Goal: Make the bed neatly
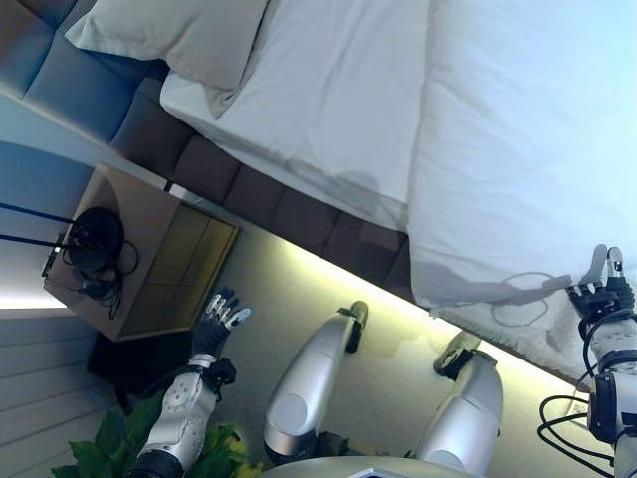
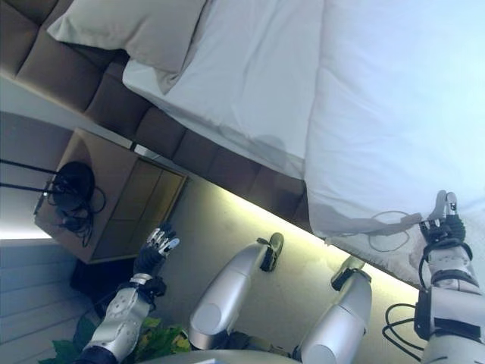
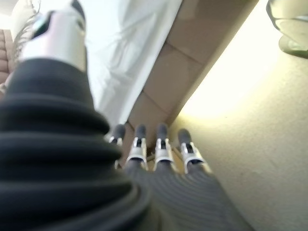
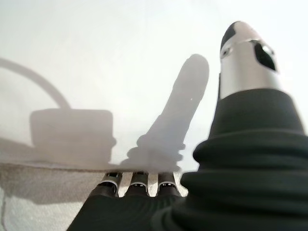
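Starting at nine o'clock, one nightstand (image 1: 149, 254) is standing against the wall with dark cables heaped on it. Just right of it, at seven o'clock, the left hand (image 1: 217, 321) is hanging over the floor with its fingers spread straight, gripping nothing, well apart from the bed (image 1: 328, 224). At eleven o'clock one pillow (image 1: 184, 35) is lying against the headboard, a corner drooping over the white sheet (image 1: 338, 90). From twelve round to three o'clock one white duvet (image 1: 528, 149) is covering the mattress, its lower edge hanging over the side.

At four o'clock the right hand (image 1: 602, 284) is reaching up to that hanging edge. Its fingers (image 4: 137, 179) are pointing straight at the fabric, thumb raised apart, and they are open, holding nothing; whether the tips are touching the cloth is unclear.

A likely risk: with only one hand near the duvet, a pull from this corner could be dragging it askew or sliding it off the side, leaving the top edge crooked. Straight fingers could also be slipping off smooth cloth.
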### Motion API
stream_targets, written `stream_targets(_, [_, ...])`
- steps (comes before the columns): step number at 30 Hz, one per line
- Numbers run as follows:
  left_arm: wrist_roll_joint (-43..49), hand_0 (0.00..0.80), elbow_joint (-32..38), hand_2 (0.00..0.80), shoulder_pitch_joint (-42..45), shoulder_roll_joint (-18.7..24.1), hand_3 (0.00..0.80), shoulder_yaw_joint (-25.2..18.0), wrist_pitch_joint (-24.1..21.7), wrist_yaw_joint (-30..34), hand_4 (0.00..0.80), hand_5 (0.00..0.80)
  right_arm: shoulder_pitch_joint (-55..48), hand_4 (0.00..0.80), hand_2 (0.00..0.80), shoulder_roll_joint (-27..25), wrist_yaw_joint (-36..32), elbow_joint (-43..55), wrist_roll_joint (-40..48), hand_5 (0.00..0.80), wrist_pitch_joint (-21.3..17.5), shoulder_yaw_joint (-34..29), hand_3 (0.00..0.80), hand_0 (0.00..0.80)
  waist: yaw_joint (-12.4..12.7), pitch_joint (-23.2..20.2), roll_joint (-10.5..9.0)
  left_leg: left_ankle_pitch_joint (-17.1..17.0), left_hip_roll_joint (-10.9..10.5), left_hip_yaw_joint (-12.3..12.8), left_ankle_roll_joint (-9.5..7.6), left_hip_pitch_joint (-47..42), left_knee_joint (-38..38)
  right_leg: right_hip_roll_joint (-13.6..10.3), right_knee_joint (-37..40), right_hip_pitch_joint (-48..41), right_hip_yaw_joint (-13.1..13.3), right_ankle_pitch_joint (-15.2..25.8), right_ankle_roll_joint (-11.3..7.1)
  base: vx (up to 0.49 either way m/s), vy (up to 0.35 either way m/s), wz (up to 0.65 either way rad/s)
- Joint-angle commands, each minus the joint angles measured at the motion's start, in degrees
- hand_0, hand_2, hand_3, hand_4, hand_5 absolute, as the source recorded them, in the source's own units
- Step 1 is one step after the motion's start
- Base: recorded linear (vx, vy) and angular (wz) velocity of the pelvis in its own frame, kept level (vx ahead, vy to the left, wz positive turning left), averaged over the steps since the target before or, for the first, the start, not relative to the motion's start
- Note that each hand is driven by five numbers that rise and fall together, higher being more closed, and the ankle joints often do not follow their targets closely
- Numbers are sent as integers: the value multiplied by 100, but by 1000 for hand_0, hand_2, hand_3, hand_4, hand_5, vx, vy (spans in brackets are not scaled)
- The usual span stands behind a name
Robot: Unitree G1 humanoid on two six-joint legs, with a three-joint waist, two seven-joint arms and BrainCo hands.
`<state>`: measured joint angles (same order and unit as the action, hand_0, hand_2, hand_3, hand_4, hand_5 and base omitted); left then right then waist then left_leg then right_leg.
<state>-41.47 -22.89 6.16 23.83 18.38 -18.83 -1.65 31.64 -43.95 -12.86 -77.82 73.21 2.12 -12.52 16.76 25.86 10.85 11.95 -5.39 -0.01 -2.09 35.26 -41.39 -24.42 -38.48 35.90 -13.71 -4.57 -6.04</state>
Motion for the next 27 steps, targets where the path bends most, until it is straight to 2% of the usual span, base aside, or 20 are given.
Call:
stream_targets(1, [48, 0, 30, 0, 30, 288, 0, 72, -135, 38, 0, 0, 748, 800, 800, -78, -503, 562, 25, 800, -218, 310, 800, 800, 298, -384, -43, -467, 76, -62, 280, -178, 670, -8, -539, -62, 128, 154, -350, 6, -28, 5])
stream_targets(11, [61, 0, -100, 0, -172, 208, 0, 116, -203, -46, 0, 0, 541, 800, 800, 52, -142, 462, 120, 800, -274, 332, 800, 800, 200, -290, -57, -488, 70, -48, 247, -175, 662, 84, -461, -73, 116, 181, -339, -25, -28, 1])
stream_targets(21, [177, 0, -68, 0, -328, 173, 0, 86, -133, -275, 0, 0, -56, 800, 800, 437, -376, 171, 625, 800, -354, 157, 800, 800, 102, -248, -112, -457, 106, -25, 216, -186, 644, 159, -409, -105, 97, 183, -337, -36, -44, 0])
stream_targets(22, [165, 0, -90, 0, -357, 172, 0, 70, -117, -284, 0, 0, -125, 800, 800, 524, -426, 154, 712, 800, -375, 134, 800, 800, 78, -242, -112, -634, 130, 17, 197, -170, 738, 156, -322, -90, 32, 316, -252, -102, -8, -1])
stream_targets(27, [119, 0, -150, 0, -392, 162, 0, -10, -71, -331, 0, 0, -471, 800, 800, 897, -413, 155, 776, 800, -447, 69, 800, 800, 1, -299, -154, -702, 199, 16, 212, -360, 974, 228, -130, -240, 32, 347, -258, -18, -22, -6])
